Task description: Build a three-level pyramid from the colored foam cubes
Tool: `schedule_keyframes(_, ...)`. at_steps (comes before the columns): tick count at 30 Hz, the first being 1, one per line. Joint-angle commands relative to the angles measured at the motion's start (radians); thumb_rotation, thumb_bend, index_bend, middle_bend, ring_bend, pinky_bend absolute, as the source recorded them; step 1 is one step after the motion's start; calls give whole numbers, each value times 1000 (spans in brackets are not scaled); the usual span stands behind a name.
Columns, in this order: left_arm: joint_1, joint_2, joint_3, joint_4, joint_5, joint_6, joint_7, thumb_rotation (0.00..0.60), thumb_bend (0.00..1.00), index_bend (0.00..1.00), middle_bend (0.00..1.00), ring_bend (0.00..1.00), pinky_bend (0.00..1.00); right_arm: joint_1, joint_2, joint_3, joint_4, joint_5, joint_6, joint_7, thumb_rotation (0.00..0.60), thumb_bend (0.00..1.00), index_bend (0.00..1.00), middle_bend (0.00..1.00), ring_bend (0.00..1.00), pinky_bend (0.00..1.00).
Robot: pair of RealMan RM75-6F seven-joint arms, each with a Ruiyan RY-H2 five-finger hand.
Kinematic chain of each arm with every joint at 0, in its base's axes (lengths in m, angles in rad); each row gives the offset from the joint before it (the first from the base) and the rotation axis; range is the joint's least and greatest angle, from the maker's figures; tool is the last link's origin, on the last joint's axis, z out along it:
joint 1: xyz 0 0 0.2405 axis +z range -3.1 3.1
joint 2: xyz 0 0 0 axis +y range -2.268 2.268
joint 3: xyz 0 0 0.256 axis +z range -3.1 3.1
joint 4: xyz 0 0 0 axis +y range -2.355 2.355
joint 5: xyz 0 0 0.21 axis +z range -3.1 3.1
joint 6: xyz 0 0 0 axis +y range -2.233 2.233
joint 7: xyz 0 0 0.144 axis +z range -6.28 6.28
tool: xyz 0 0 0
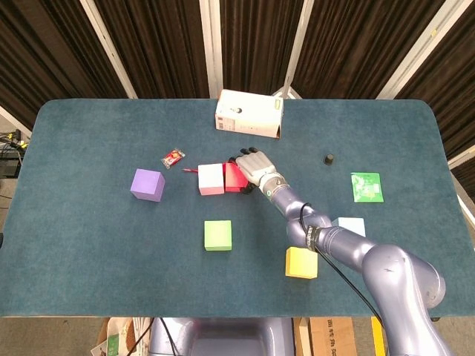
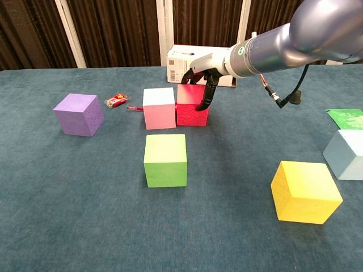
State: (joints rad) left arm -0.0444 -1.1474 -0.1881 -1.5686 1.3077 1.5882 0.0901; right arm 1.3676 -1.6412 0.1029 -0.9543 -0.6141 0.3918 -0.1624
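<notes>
A red cube [image 1: 233,179] [image 2: 189,111] stands on the teal table, just right of a pink cube [image 1: 211,179] [image 2: 159,107], with a narrow gap between them. My right hand [image 1: 254,166] [image 2: 203,73] reaches over the red cube's top right, with dark fingers behind its top edge and one down its front face. Loose on the table are a purple cube [image 1: 147,185] [image 2: 79,114], a green cube [image 1: 217,235] [image 2: 165,160], a yellow cube [image 1: 301,262] [image 2: 305,191] and a pale blue cube [image 1: 352,225] [image 2: 345,153]. No view shows my left hand.
A white carton [image 1: 249,113] [image 2: 180,56] lies behind the red cube. A small red wrapper [image 1: 173,157] [image 2: 117,101] sits left of the pink cube. At the right are a black knob [image 1: 328,159] [image 2: 295,97] and a green packet [image 1: 367,186] [image 2: 346,118].
</notes>
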Motion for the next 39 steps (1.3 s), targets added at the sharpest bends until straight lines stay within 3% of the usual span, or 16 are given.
schedule_keyframes(1, 0, 0, 0, 0, 0, -1, 0, 600, 361, 186, 0, 0, 17, -2, -5, 3, -2, 1, 21, -2, 600, 346, 272, 322, 102, 0)
schedule_keyframes(24, 1, 4, -2, 0, -2, -1, -10, 600, 361, 187, 0, 0, 17, 45, 5, -19, -51, 66, 17, -72, 600, 347, 294, 336, 117, 0)
schedule_keyframes(33, 1, 5, -1, -1, 0, 0, -12, 600, 361, 187, 0, 0, 17, 96, 4, -71, -45, 176, 0, -108, 600, 346, 294, 330, 117, 0)
schedule_keyframes(39, 1, 5, -2, 0, -3, -2, -12, 600, 361, 187, 0, 0, 17, 135, 6, -121, -45, 270, 0, -134, 600, 346, 242, 241, 83, 0)
